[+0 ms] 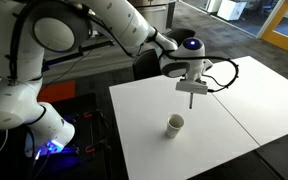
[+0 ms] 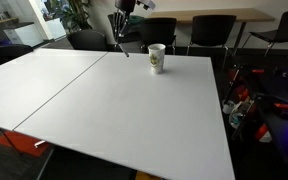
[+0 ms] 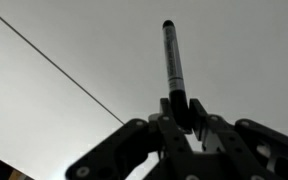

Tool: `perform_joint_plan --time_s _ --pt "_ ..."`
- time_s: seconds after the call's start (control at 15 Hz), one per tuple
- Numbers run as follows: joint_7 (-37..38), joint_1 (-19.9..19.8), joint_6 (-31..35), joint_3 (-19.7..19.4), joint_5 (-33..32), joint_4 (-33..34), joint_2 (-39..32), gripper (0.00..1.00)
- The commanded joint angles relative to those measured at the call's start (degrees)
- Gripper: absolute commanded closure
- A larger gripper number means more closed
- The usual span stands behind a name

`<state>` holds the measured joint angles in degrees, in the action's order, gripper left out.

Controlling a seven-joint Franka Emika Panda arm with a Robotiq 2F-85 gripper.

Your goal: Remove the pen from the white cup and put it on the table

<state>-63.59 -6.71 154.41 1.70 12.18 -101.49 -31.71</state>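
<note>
A white robot arm is reaching over a large white counter (image 1: 144, 105), and its fingers (image 3: 198, 108) are pinching a pen (image 3: 173, 60) by one end. The pen is hanging upright in the air, clear of the white cup (image 1: 175, 123) and higher than the cup's rim, with its free end pointing down at the counter. In both exterior views it is hovering a little to one side of the cup, well apart from it. The cup is standing upright on the counter and appears to be holding nothing. The upright hold probably suits drawing a thin stick straight out of a narrow cup without tipping it. The spot away from the cup is giving the pen bare surface to be laid on.

The pen is looking short, slim and pale grey, with a rounded black far end and a band of dark lettering running along its barrel. Beyond the cup, a thin seam (image 3: 54, 65) is crossing the counter where two panels are meeting.
</note>
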Motion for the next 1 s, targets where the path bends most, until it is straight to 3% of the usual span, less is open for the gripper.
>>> perform_joint_plan --time_s 0.0,0.27,0.6,0.67,0.93 --pt "9.1 1.8 -2.2 -2.8 -9.7 6.2 -4.8 0.94" --pt "16.9 3.0 -3.3 -4.6 -18.6 11.1 -9.8 0.94" --pt "22.5 3.4 -6.1 -5.1 -24.7 16.8 -14.7 0.94" --pt "23.2 3.4 -7.3 -5.0 -25.4 17.7 -15.3 0.59" --pt "25.0 3.7 -9.8 -4.5 -26.9 17.9 -14.6 0.29"
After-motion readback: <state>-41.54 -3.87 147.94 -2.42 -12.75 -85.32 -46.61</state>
